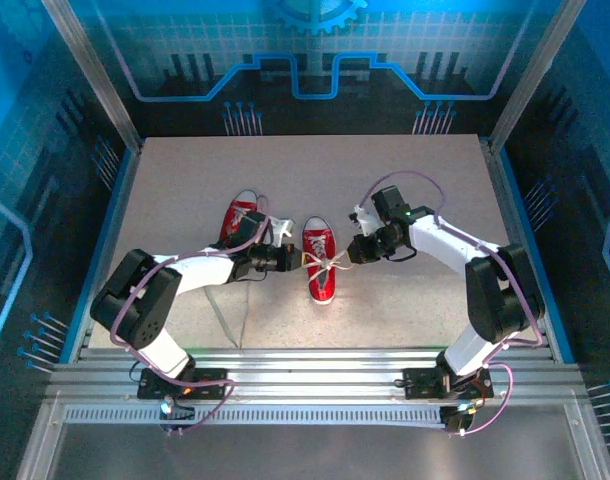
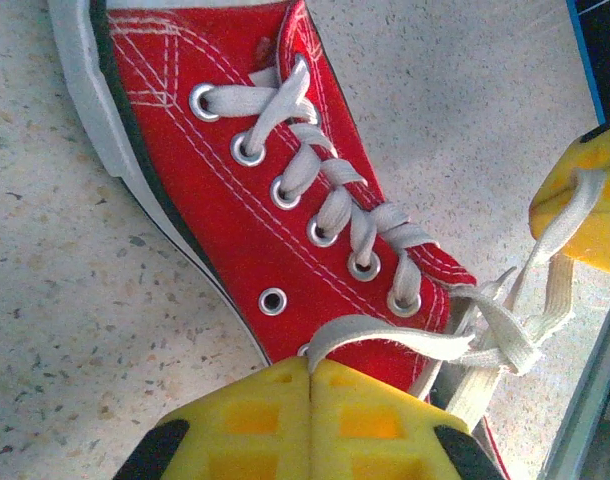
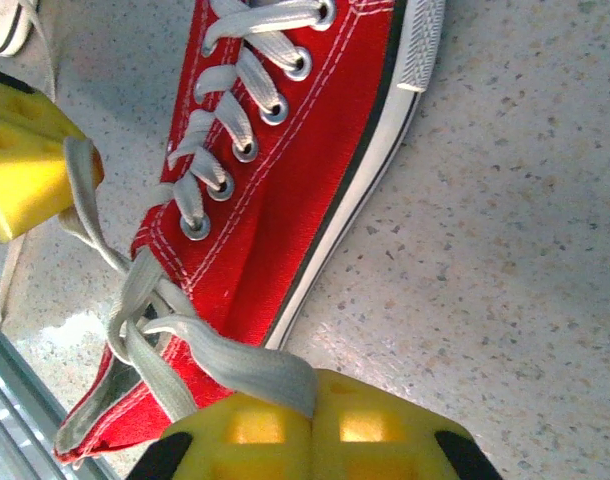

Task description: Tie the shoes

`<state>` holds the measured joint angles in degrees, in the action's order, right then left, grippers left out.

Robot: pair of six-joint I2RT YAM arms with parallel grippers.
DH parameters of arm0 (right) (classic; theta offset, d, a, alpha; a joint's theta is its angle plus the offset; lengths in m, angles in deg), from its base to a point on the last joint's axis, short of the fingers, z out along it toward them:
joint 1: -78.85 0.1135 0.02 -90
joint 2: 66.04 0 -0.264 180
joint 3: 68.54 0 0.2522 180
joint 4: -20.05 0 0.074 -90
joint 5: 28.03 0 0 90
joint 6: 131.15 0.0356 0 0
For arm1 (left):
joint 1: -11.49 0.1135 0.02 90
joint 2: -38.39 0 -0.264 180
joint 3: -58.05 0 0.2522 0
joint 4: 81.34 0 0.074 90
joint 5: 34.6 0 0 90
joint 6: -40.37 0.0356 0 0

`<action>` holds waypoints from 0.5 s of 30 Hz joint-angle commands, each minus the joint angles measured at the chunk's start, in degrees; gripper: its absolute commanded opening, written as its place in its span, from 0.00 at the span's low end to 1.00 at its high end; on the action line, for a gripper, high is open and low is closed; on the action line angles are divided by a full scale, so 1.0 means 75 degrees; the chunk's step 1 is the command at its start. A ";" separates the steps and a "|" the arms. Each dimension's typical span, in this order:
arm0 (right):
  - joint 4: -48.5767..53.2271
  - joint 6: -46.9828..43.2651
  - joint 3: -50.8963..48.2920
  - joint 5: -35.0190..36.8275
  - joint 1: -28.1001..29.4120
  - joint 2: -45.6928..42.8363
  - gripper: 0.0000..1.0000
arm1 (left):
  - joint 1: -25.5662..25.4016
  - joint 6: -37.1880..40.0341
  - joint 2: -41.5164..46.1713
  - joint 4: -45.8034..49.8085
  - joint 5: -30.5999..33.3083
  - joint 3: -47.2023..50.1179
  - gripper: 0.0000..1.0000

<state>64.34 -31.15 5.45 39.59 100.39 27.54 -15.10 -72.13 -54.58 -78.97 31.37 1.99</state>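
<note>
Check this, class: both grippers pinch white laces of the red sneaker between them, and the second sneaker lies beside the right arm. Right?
Wrong side: the top view shows the second sneaker beside the left arm. The left gripper and right gripper do pinch laces of the red sneaker between them.

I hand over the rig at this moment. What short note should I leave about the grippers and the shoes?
Left gripper: jaws shut on one bow loop of the middle shoe.
Right gripper: jaws shut on the other bow loop.
Second shoe lies to its left on the table.
Done: the laces form a bow at the shoe's opening.
To do: pull the bow tight; second shoe seems untied.
</note>
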 commanded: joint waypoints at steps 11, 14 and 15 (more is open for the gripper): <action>0.0137 0.0155 -0.0138 -0.0381 0.0280 -0.0499 0.00 | -0.0169 0.0745 0.0015 0.0656 -0.0300 -0.0388 0.00; 0.0155 0.0184 -0.0132 -0.0420 0.0289 -0.0483 0.00 | -0.0168 0.0878 0.0140 0.0585 -0.0119 -0.0357 0.00; 0.0149 0.0199 -0.0131 -0.0443 0.0286 -0.0466 0.00 | -0.0167 0.0990 0.0188 0.0664 -0.0044 -0.0382 0.10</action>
<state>64.27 -30.47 5.17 37.52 101.84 25.00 -16.17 -67.78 -54.56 -75.78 30.95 0.57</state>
